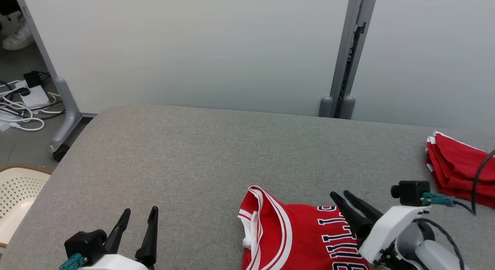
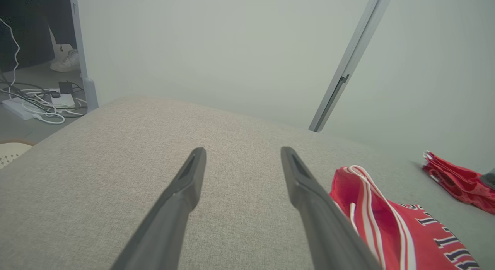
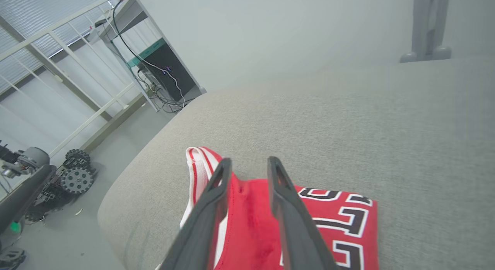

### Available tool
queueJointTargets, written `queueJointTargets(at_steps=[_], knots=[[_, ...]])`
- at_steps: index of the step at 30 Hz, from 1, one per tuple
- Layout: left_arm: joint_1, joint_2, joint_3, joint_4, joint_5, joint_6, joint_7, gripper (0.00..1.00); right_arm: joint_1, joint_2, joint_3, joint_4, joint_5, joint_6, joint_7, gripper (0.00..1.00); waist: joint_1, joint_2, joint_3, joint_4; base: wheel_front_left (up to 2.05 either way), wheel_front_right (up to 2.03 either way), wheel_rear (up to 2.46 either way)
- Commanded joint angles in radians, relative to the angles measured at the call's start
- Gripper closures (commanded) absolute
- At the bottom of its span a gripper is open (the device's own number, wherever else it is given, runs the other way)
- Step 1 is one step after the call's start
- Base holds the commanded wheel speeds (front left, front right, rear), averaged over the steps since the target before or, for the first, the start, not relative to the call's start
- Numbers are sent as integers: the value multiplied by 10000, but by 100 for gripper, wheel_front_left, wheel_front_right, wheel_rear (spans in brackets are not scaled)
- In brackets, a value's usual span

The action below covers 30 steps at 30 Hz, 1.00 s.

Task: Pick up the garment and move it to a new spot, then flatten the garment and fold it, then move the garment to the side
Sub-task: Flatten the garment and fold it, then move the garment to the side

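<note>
Head view: right hand (image 1: 339,193), slightly parted (gripping nothing), sits over the red jersey (image 1: 294,231) on the bench (image 1: 193,154); left hand (image 1: 140,210), spread wide, well aside.

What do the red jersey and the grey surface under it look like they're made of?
Red jersey: probably smooth synthetic knit; it drapes softly, with striped trim and bold lettering.
Grey surface: looks like matte woven upholstery fabric; fine heathered weave, rounded edge, maybe padded.

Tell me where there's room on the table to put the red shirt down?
The widest bare stretch of the grey table runs from the left end effector and the red jersey back to the wall. It is crowded on the right, where the right end effector hangs over the jersey near the folded red garments.
</note>
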Motion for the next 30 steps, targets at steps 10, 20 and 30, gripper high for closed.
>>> queueJointTargets(at_steps=[10, 20, 30], knots=[[482, -225, 985, -766, 1034, -63, -83, 0, 1119, -312, -2046, -280, -987, 3, -119, 0, 0, 0, -62, -228, 0, 0, 0], [715, -499, 1419, -965, 1751, -200, -87, 0, 1612, 371, -3221, -65, -1470, 3, 956, 0, 0, 0, 72, -68, 0, 0, 0], [766, -709, 1642, -949, 2215, -381, -87, 0, 1633, 734, -3612, 1369, -130, 3, 2063, 0, 0, 0, 190, 514, 0, 0, 0]])
